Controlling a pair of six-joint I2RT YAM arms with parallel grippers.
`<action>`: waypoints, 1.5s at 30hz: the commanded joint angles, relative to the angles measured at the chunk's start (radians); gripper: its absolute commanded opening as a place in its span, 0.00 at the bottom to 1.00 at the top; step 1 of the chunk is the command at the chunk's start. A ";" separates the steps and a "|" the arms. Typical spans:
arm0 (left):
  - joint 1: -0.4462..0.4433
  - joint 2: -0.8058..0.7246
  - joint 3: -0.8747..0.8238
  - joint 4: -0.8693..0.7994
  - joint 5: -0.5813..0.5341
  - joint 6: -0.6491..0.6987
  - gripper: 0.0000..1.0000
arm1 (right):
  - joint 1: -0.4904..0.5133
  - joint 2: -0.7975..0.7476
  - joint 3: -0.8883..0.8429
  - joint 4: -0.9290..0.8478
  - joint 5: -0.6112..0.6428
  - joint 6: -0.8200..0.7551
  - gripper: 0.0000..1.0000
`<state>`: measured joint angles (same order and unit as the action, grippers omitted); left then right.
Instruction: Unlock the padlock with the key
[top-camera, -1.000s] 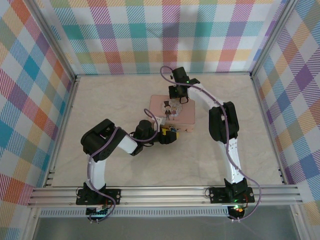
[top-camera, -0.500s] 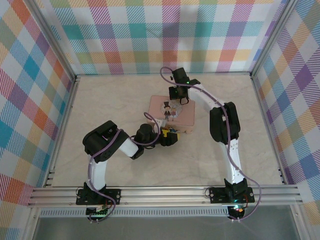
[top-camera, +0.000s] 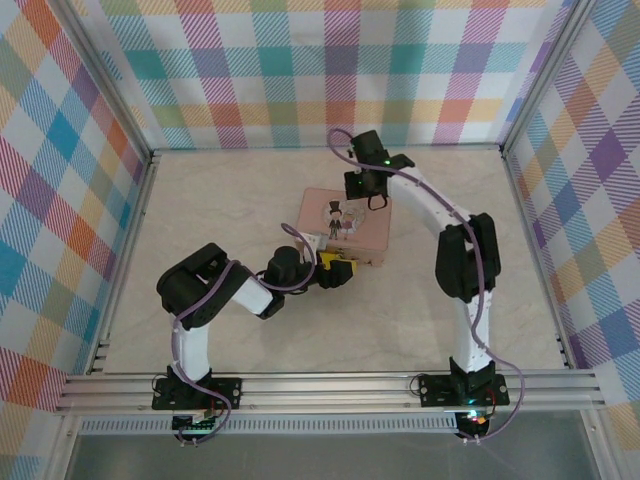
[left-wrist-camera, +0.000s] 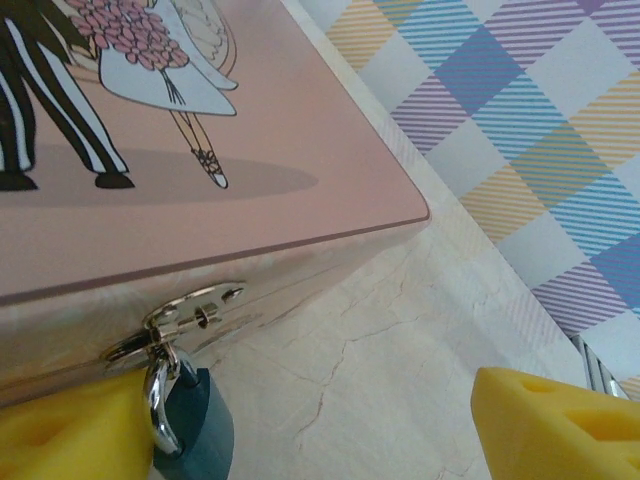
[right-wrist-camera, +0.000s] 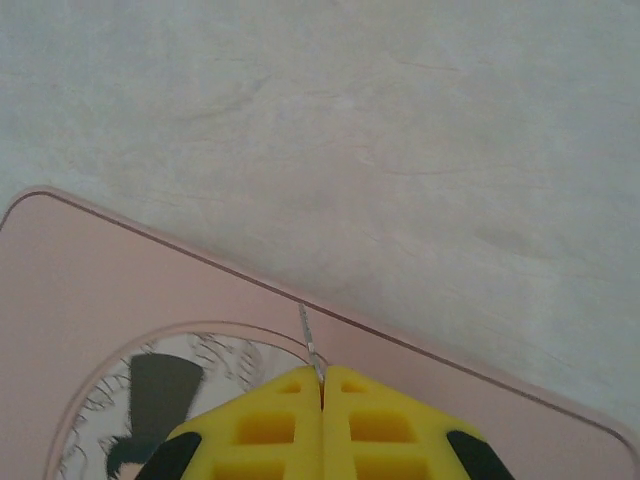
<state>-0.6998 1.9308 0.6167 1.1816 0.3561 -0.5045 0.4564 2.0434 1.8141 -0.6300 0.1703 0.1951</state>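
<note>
Two claws engaged: the right claw (right-wrist-camera: 322, 388) is pinched shut on the key (right-wrist-camera: 311, 345), a thin pale sliver jutting ahead of it over the pink tin (right-wrist-camera: 120, 290). Wide open and empty, the left claw (left-wrist-camera: 315, 430) has the padlock (left-wrist-camera: 200, 435) just beside one pad (left-wrist-camera: 70, 435), hanging from the hasp (left-wrist-camera: 190, 310). Judged rigid and free-swinging: grip its bluish body, not the shackle (left-wrist-camera: 157, 400).

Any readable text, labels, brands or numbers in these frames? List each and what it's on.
No readable text in any view.
On the pink tin: a cartoon couple, no lettering visible.
On the padlock: no brand or number on the side shown.
On the key in the right pincer: nothing legible, too thin.
</note>
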 joint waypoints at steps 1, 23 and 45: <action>0.016 -0.026 -0.005 0.051 0.012 0.020 0.79 | -0.038 -0.115 -0.095 -0.008 0.050 0.048 0.00; 0.020 0.080 0.066 0.026 0.122 -0.037 0.78 | -0.130 -0.277 -0.521 0.099 0.036 0.214 0.00; 0.073 0.098 0.065 -0.002 0.119 -0.122 0.68 | -0.107 -0.228 -0.542 0.182 -0.062 0.209 0.00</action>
<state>-0.6441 2.0422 0.6949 1.1767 0.4561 -0.6178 0.3408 1.7782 1.2713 -0.4519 0.1352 0.4042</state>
